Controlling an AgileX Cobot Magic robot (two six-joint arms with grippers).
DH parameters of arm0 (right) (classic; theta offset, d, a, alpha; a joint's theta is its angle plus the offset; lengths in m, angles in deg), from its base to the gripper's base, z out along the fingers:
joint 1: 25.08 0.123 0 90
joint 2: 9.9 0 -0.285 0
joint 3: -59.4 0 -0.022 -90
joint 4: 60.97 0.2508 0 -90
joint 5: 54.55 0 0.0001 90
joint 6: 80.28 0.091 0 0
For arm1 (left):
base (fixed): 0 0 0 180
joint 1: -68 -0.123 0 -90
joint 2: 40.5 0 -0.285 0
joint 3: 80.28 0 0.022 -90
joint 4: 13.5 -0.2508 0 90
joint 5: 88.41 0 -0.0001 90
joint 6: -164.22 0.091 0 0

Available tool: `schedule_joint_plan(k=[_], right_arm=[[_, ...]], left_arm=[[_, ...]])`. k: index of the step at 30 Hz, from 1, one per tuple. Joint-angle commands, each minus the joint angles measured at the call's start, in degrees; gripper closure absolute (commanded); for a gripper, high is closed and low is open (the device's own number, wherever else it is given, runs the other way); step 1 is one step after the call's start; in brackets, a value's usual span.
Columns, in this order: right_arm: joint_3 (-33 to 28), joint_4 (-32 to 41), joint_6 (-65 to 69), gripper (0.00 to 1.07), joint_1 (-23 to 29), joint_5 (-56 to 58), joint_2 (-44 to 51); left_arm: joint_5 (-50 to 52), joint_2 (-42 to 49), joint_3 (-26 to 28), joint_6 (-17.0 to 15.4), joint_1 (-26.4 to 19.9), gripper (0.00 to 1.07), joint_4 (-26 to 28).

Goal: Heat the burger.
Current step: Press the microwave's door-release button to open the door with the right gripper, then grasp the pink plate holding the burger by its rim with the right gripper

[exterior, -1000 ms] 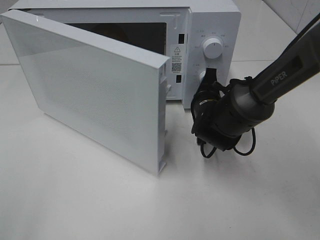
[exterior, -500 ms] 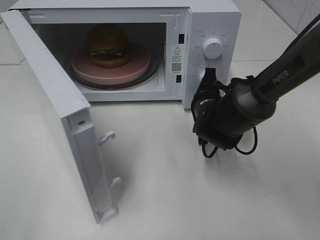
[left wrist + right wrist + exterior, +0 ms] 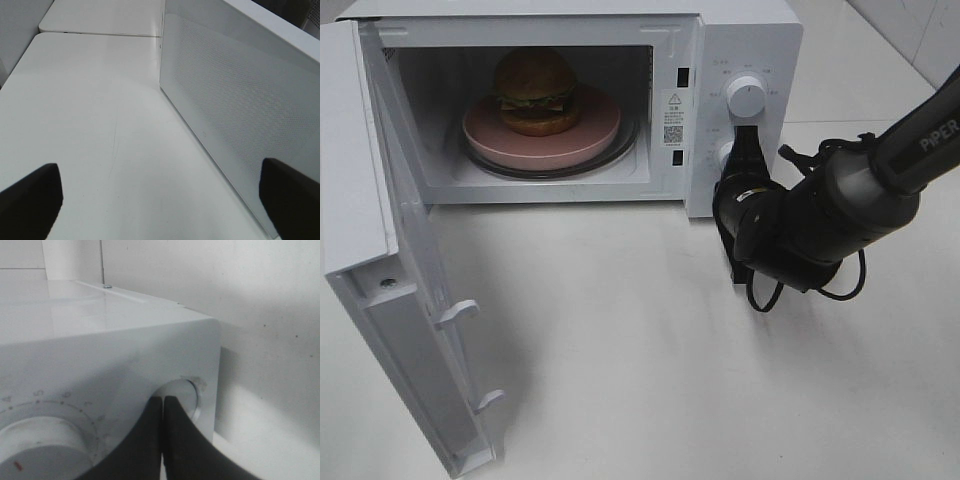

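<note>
The burger (image 3: 535, 90) sits on a round pink plate (image 3: 595, 135) inside the white microwave (image 3: 760, 40). The microwave door (image 3: 360, 200) hangs wide open to the left. My right gripper (image 3: 747, 140) is shut, its tips against the control panel just below the upper knob (image 3: 747, 97). In the right wrist view the shut right gripper (image 3: 162, 412) meets a round button (image 3: 182, 395) beside a dial (image 3: 45, 440). My left gripper (image 3: 160, 200) is open and holds nothing, its fingertips (image 3: 30, 200) wide apart beside the door's outer face (image 3: 235, 100). It is out of the exterior high view.
The white table (image 3: 640, 380) stretches in front of the microwave. The open door stands out toward the table's front left. A black cable (image 3: 765, 295) loops under the right wrist. A seam between two tabletops (image 3: 100, 34) shows in the left wrist view.
The microwave door has swung from half shut across the cavity to wide open at the left, baring the burger. My right arm has shifted slightly right, its tips still at the panel.
</note>
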Motion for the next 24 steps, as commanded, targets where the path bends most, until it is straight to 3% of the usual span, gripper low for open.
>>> schedule_joint_plan(k=[1,10,24], right_arm=[[-1.2,-0.92,-3.78,1.07,-0.69,2.52,2.98],[-3.61,3.09,-16.79,1.07,-0.86,11.86,7.45],[-3.61,3.32,-58.84,1.07,-0.86,29.79,16.62]], left_arm=[[0.11,1.2,-0.17,0.06,-0.11,0.06,0.23],[0.11,1.2,-0.17,0.06,-0.11,0.06,0.23],[0.11,1.2,-0.17,0.06,-0.11,0.06,0.23]])
